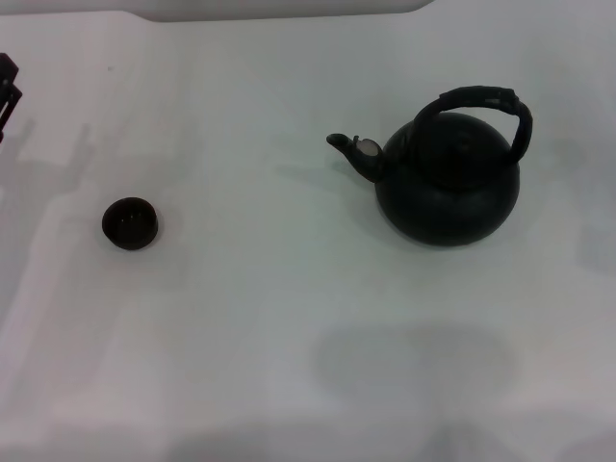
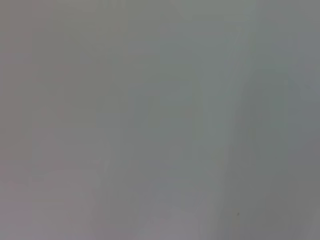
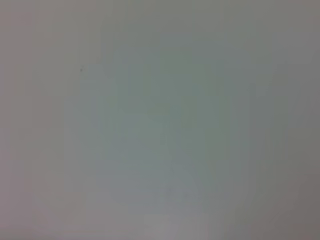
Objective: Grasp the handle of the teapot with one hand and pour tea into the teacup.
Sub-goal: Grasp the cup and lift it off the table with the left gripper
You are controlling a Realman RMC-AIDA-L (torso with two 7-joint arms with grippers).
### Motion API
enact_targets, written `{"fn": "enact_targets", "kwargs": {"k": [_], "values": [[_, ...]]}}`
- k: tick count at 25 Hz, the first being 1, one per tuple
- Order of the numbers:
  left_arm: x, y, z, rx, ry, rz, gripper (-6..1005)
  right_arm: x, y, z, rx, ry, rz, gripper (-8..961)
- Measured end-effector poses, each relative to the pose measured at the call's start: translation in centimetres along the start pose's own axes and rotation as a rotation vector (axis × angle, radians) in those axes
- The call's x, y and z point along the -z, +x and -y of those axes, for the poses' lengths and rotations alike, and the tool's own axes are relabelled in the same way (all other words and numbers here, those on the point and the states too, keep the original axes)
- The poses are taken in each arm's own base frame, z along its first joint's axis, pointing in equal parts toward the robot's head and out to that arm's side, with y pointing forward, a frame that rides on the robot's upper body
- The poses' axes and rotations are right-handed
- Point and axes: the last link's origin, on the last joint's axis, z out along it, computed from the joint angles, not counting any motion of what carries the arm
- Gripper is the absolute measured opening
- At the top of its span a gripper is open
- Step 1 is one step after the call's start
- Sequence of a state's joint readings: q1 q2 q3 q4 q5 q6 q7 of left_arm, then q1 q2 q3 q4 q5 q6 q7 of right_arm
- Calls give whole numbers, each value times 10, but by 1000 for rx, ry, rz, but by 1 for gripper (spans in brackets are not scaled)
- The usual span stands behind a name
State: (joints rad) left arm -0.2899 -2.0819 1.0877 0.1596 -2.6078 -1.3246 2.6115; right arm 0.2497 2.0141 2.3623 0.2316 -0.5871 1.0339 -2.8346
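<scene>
White and plain, the bench (image 1: 289, 318) fills the head view from edge to edge. On it the teapot (image 1: 448, 188) stands upright on the robot's right side, its spout (image 1: 346, 146) pointing toward the robot's left and its hoop of a handle (image 1: 481, 106) arched over the top with nothing around it. The teacup (image 1: 130, 223) sits well apart from the pot on the robot's left side, upright, its inside dark; whether it holds any tea cannot be told from here. At the far left edge a small black piece of the left arm's tool (image 1: 8, 91) shows, parked well away from both things, and whether it is open or closed I cannot tell. The right tool does not appear in this view at all. Judging by how things lie, the task looks to be at its start: the handle is not yet grasped, the pot rests on the bench, and lifting, carrying to the cup and tilting are all left to do. The left wrist view shows only bare pale surface, with no pot, cup or fingers. The right wrist view gives the same blank surface, so its tool's state cannot be told either; only the head view places the teapot and teacup.
</scene>
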Motion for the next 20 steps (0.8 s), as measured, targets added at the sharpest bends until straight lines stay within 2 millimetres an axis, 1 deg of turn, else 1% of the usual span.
{"fn": "enact_targets", "kwargs": {"k": [6, 20], "values": [[4, -1, 1, 4, 6, 3, 774, 1, 0, 1, 1, 1, 0, 829], [10, 6, 1, 33, -10, -44, 772, 0, 0, 1, 4, 0, -4, 829]]}}
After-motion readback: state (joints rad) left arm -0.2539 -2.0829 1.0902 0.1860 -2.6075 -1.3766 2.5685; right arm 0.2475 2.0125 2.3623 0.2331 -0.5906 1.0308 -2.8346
